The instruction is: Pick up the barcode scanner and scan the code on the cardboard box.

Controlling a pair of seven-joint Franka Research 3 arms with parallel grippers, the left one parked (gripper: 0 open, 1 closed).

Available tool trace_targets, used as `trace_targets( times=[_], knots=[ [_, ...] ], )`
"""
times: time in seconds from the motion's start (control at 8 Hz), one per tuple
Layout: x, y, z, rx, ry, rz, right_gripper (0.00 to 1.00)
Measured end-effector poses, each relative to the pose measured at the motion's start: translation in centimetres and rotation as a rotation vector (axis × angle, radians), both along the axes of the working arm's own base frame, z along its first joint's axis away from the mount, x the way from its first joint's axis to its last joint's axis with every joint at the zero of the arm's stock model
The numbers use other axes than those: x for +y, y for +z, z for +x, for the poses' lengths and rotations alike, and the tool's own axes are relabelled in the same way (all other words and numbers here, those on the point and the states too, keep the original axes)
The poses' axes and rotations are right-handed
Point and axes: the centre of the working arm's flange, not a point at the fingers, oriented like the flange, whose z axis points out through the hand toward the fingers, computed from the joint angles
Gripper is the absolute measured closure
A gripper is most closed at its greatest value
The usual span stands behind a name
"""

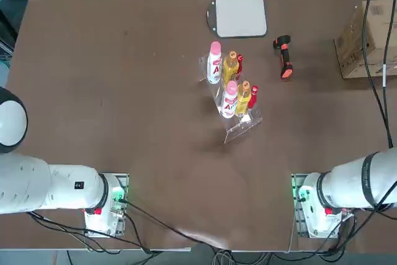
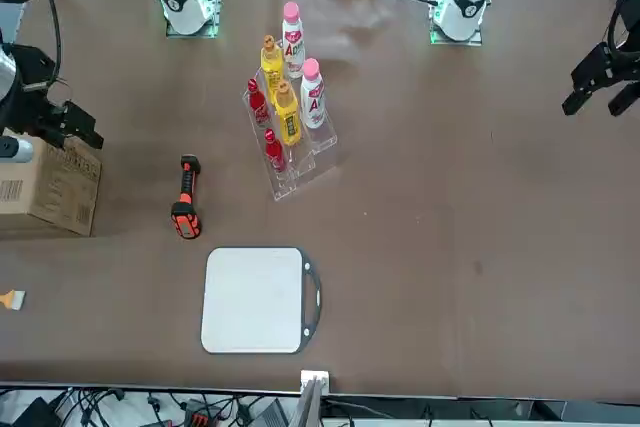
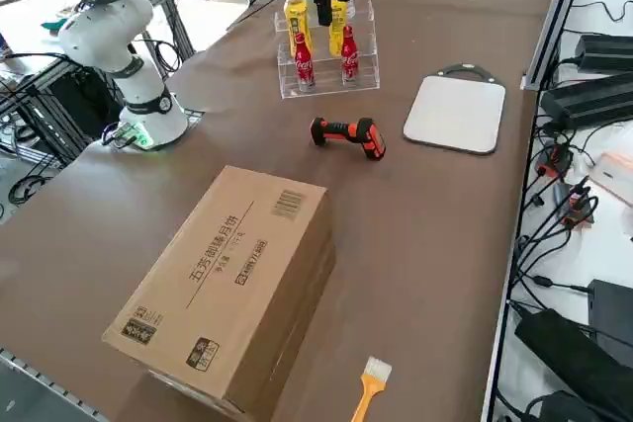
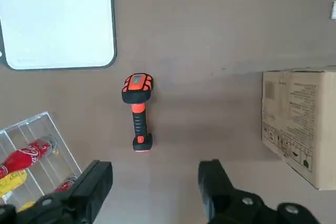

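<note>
- the barcode scanner (image 4: 137,109) is just lying flat on the brown table (image 1: 124,122), black body with orange trim, nobody touching it
- it's sitting in open space between the clear bottle rack (image 1: 231,100) and the cardboard box (image 3: 232,279), apart from both
- from overhead its black head points to the far side of the table and the orange handle tip points back toward the arm bases
- the flat grey pad (image 1: 240,15) is near the scanner's head end, off on the rack's side, not touching it
- the cardboard box sits at the right edge of the table, well apart from the scanner, with printed text and a barcode label on the face that's up in the side view
- the rack holds a bunch of bottles: pink-capped white ones, yellow ones, and small red ones, all standing upright
- right gripper (image 4: 155,182) is up in the air above the table, looking down at the scanner, fingers spread apart with nothing between them
- there's a little brush with an orange handle (image 3: 369,389) lying near the table edge past the box, can't really make out more than that
</note>
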Motion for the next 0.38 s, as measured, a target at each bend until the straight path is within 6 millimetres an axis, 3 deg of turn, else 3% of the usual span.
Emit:
trace_targets(
  times=[0.38],
  knots=[
    [-0.05,-0.12,0.05,0.002,0.006,0.000,0.00]
  ],
)
